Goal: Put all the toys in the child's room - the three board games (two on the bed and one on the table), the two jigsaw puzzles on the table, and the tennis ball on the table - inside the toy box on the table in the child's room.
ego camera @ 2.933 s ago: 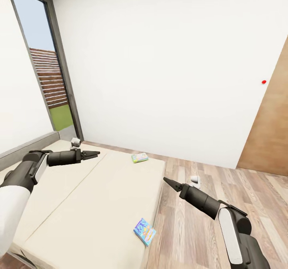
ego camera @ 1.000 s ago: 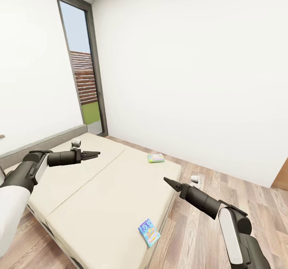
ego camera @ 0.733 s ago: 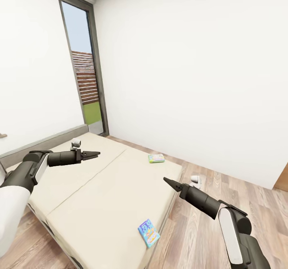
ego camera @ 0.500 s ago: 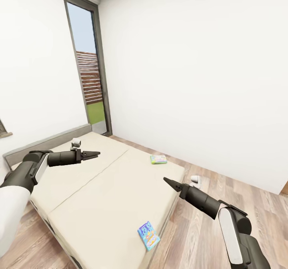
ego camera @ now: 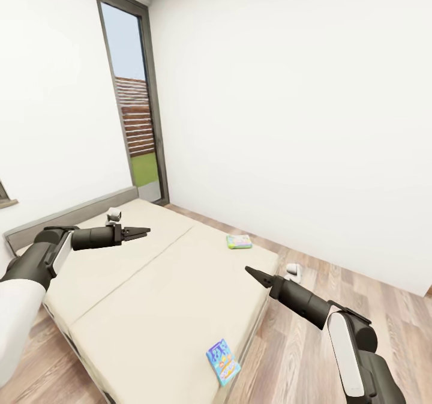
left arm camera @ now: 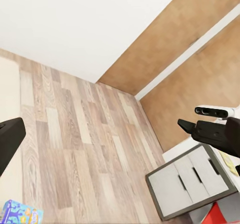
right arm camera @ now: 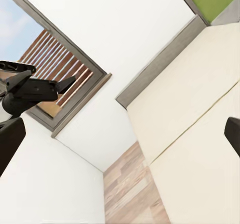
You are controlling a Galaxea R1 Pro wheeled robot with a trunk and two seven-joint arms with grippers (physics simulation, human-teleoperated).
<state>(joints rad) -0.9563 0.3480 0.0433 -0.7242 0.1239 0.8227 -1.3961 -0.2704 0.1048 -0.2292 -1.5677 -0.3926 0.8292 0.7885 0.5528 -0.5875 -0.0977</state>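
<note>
Two board games lie flat on the bed (ego camera: 150,296). The blue-purple board game (ego camera: 222,362) rests at the mattress's near corner, below and slightly left of the right tool (ego camera: 252,272); the green-edged board game (ego camera: 239,241) sits near the far edge, beyond that tool and well apart from the first box. The left tool (ego camera: 139,232) hovers above the mattress on the headboard side, far from both boxes. Both tools are empty. In the head view the left tool's fingers show a slight gap and the right tool's fingers look drawn to a point; each wrist view has a finger at either edge of its frame, so how far either is open cannot be told for certain.

The step in hand is judged to be the approach to the bed. To do it well, the base should close in until the nearer box lies comfortably under the right tool. Since the box is thin and flat, the fingers should spread and take it across an edge overhanging or near the mattress border.
</note>
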